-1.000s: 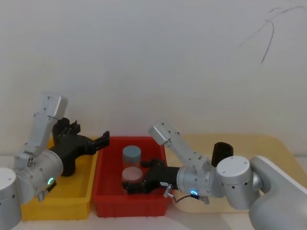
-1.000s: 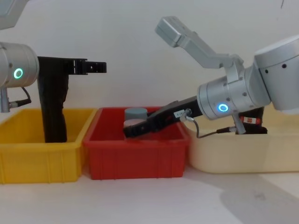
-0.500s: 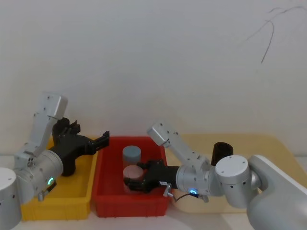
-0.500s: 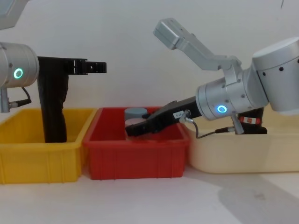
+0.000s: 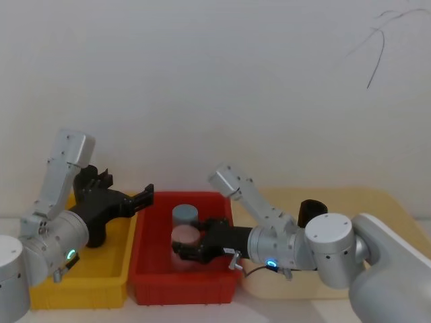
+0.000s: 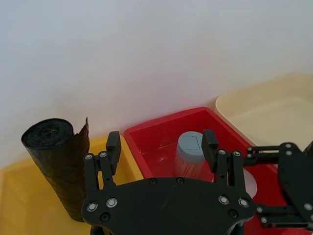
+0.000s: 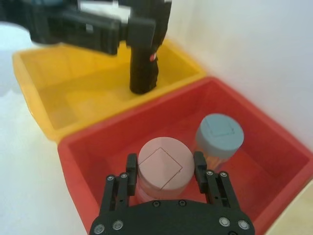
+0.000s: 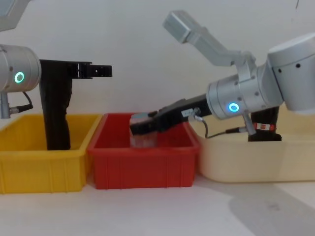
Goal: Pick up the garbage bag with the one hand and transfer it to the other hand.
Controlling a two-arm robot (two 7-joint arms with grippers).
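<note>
The right gripper, reaching level into the red bin, is clamped on the pink-lidded jar, seemingly lifting it instead of the garbage bag standing at 3 o'clock in the cream tray, while the left gripper hovers open above the yellow bin.

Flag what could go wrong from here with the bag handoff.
1. The right gripper grips the pink-lidded jar in the red bin, not a bag roll. The banded black roll stands in the cream tub behind that arm, so the wrong item may get handed over.
2. The blue-lidded jar stands close beside the gripped one; a sideways move could knock it.
</note>
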